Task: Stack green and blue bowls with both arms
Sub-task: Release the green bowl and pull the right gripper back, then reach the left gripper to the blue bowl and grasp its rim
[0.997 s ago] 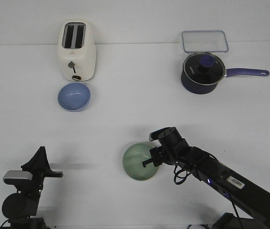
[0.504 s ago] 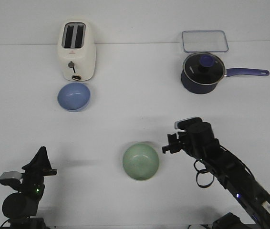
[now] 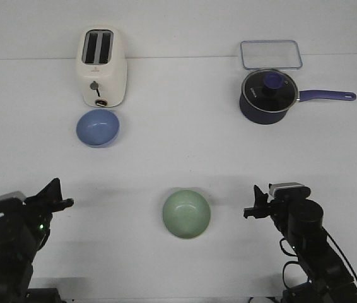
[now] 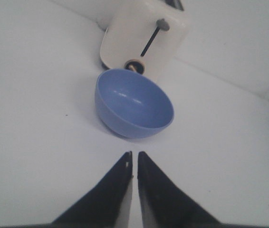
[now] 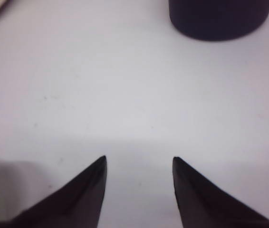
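Left gripper [image 4: 133, 159] pinched nearly closed on nothing; right gripper [image 5: 139, 164] spread apart, also empty, both low over the near table [image 3: 166, 164].

Their fingers are black, tapering to sharp points. Between the two arms sits the green bowl [image 3: 186, 214], round, matte, pale mint, touched by neither. Farther off on the left stands the blue bowl [image 3: 98, 127], smooth periwinkle, just in front of a glossy cream toaster [image 3: 101, 67]. Far right: a dark saucepan [image 3: 268, 96] with glass lid, and a clear rectangular tray [image 3: 271, 54] behind it.

Front view looks down over the table [image 3: 178, 164]; wrist views sit low, facing forward.
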